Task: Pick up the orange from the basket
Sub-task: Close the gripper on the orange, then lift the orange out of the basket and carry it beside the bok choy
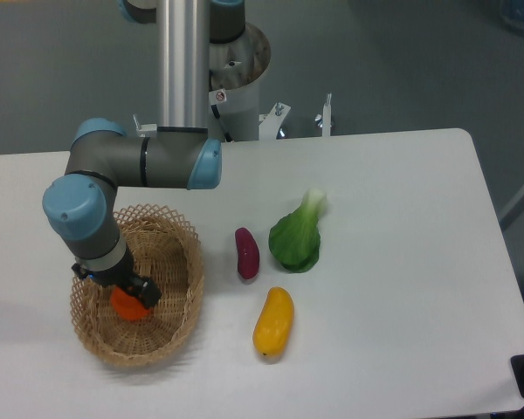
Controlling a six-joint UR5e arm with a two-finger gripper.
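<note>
The tan woven basket (176, 262) sits at the left of the white table. The orange (127, 306) lies inside it, bright orange and partly hidden by my gripper (133, 292). The gripper reaches down into the basket and sits right on top of the orange. The fingers are dark and mostly hidden by the wrist, so I cannot tell whether they are closed on the fruit.
A purple eggplant-like vegetable (246, 252), a green leafy bok choy (299, 236) and a yellow-orange mango-like fruit (273, 322) lie on the table (402, 288) right of the basket. The robot base (231, 70) stands at the table's far edge.
</note>
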